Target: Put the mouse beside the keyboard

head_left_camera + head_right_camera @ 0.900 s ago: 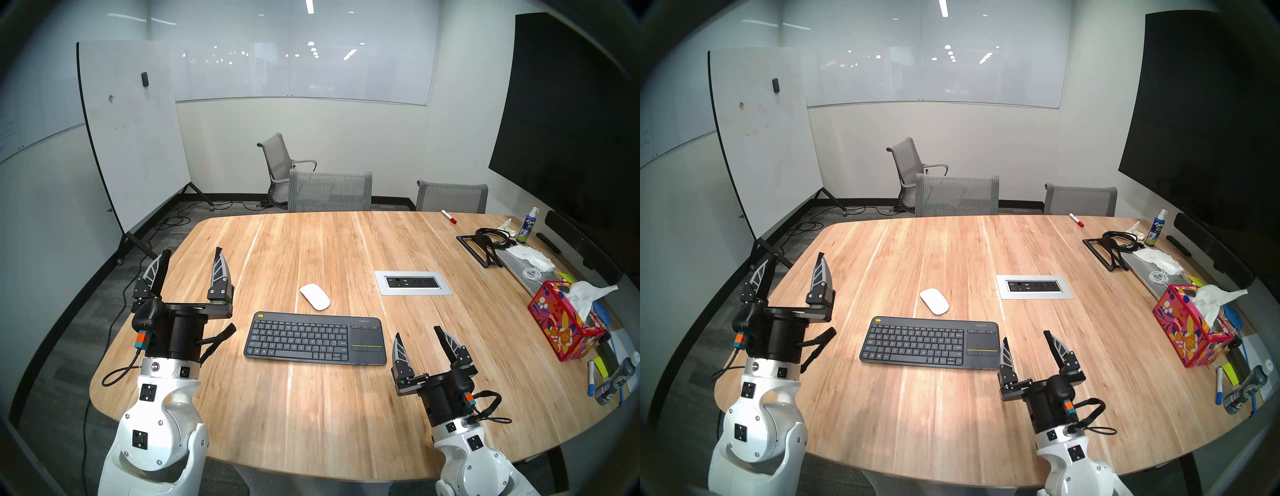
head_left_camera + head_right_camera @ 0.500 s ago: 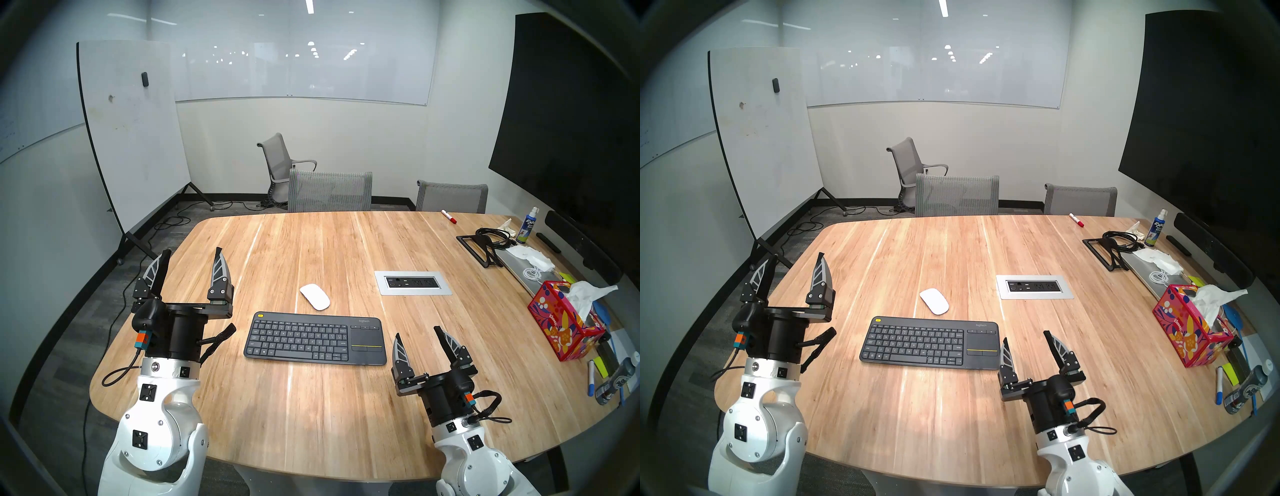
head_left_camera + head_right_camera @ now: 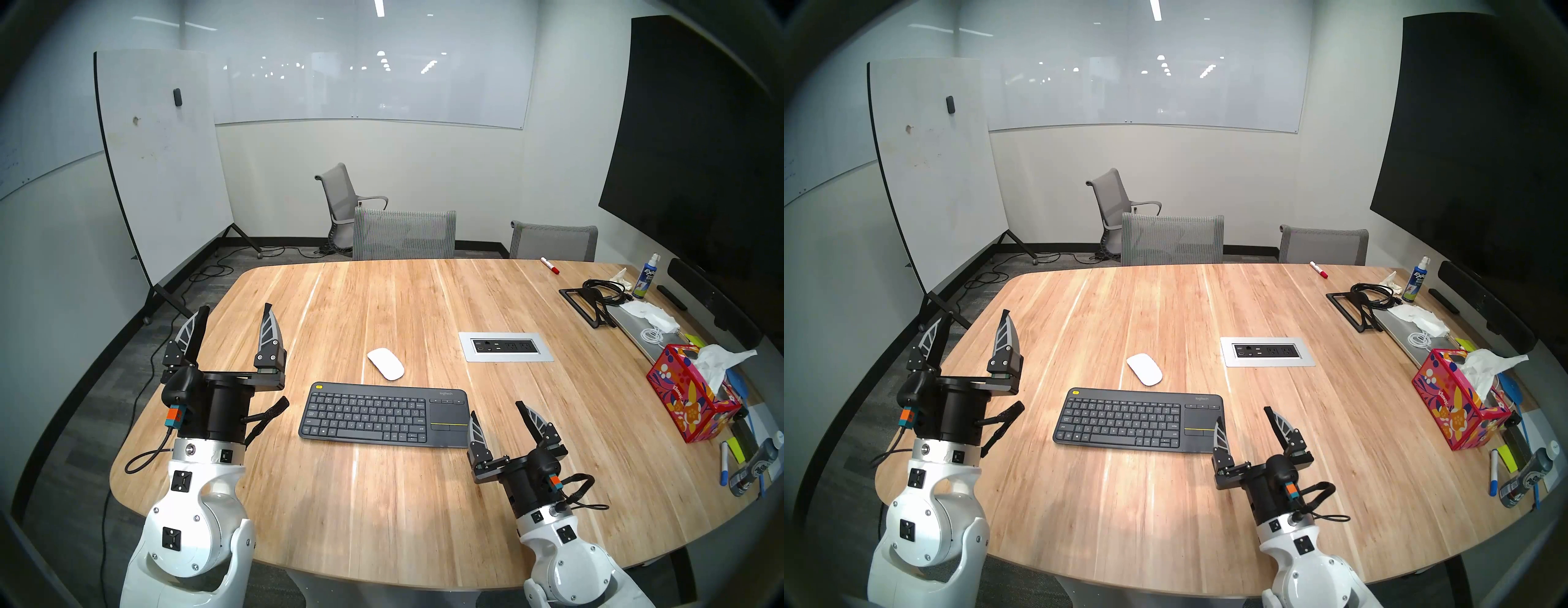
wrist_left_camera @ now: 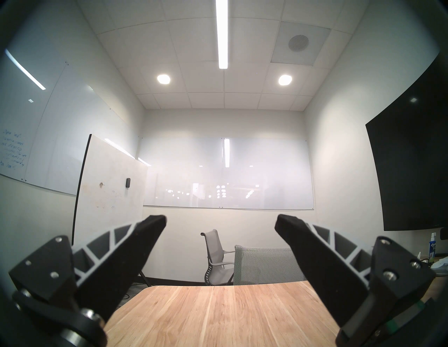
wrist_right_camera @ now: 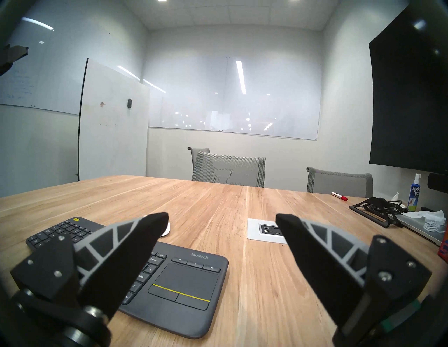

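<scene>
Lying flat on the wooden table (image 3: pixel 382 305): the mouse (image 3: pixel 385 364), white, glossy, oval, long axis angled toward the near right. Positioned just beyond the far long edge of the keyboard (image 3: pixel 373 414), above the key block, close to it with a narrow strip of wood between; touching nothing else. In the right wrist view, only a white sliver of the mouse (image 5: pixel 166 229) visible past the left finger

Resting square to the near table edge: the keyboard, dark grey, yellow button at far left corner, touchpad (image 5: pixel 184 281) at right end with a yellow line across it

Hovering over the table just right of the touchpad end: the right gripper (image 3: pixel 497 410), jaws spread wide, empty, aimed forward and roughly level, left fingertip overlapping the keyboard's right edge in the head views

Raised at the table's left edge: the left gripper (image 3: pixel 236 306), jaws spread wide, empty, tilted upward, well apart from mouse and keyboard

Set into the tabletop right of the mouse: a silver-framed outlet panel (image 3: pixel 505 347). Farther right, near the table edge: a patterned tissue box (image 3: pixel 687 403), a spray bottle (image 3: pixel 647 276), a red marker (image 3: pixel 550 265)
</scene>
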`<act>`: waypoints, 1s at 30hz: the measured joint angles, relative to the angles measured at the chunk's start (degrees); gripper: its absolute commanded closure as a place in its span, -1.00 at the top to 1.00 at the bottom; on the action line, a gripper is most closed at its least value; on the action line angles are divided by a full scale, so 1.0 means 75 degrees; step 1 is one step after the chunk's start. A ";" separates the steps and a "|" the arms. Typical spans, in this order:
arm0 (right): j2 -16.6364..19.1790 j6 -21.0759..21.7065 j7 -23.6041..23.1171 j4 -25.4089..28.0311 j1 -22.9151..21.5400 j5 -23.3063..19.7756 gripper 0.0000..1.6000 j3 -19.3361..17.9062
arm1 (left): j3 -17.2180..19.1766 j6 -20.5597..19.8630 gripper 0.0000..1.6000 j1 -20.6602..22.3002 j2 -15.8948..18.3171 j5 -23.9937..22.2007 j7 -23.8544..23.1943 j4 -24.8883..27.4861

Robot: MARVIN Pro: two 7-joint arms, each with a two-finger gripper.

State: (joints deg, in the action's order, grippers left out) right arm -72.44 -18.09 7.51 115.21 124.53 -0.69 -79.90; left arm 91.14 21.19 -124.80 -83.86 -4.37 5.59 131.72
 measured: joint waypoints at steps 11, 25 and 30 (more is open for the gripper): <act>-0.0399 0.0587 -0.0187 -0.0160 -0.0906 0.0301 1.00 0.0327 | 0.0000 0.0000 1.00 0.0000 -0.0001 0.0000 0.0001 -0.0004; -0.0860 0.1024 0.0003 -0.0846 -0.1869 0.0746 1.00 0.0820 | 0.0000 0.0000 1.00 0.0000 -0.0001 0.0000 0.0001 -0.0006; -0.0988 0.1120 0.0096 -0.0988 -0.2091 0.0872 1.00 0.0950 | 0.0000 0.0000 1.00 0.0000 -0.0001 0.0000 0.0001 -0.0006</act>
State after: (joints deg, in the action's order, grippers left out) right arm -79.85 -9.69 8.22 107.80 108.85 5.85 -72.77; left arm 91.14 21.19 -124.80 -83.87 -4.37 5.60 131.68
